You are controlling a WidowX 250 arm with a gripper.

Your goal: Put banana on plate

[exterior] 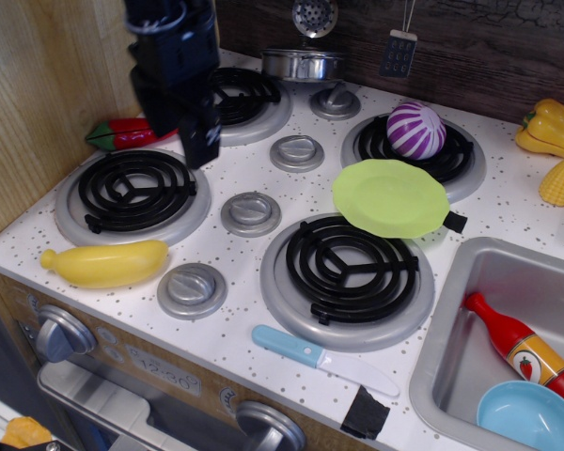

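banana (105, 263): lying flat on the speckled stovetop (254, 249) at the front-left corner, nub end pointing left, just in front of the front-left burner (133, 193) and just left of a grey knob (192, 289); nothing touches it.
plate (391, 197): lime green, resting between the back-right burner (415, 155) and the front-right burner (348, 277), its near edge overlapping the front-right burner's rim; nothing on it.
gripper (199, 141): black, hanging above the gap between the back-left burner (237, 99) and the front-left one, well apart from the banana (the fingers read as one dark block from this angle, so i cannot tell if they are apart or together); nothing seen in it.
red chili pepper (122, 133): on the stovetop at the left, partly hidden behind the gripper.
purple onion (416, 130): sitting on the back-right burner, just behind the plate.
blue-handled knife (324, 359): flat near the front edge.
sink (489, 329): at right, holding a red bottle (524, 350) and a light-blue bowl (528, 416).
yellow pepper (551, 127) and corn (562, 181): far right, behind the sink.
silver pot (302, 64): at the back, against the dark wall.
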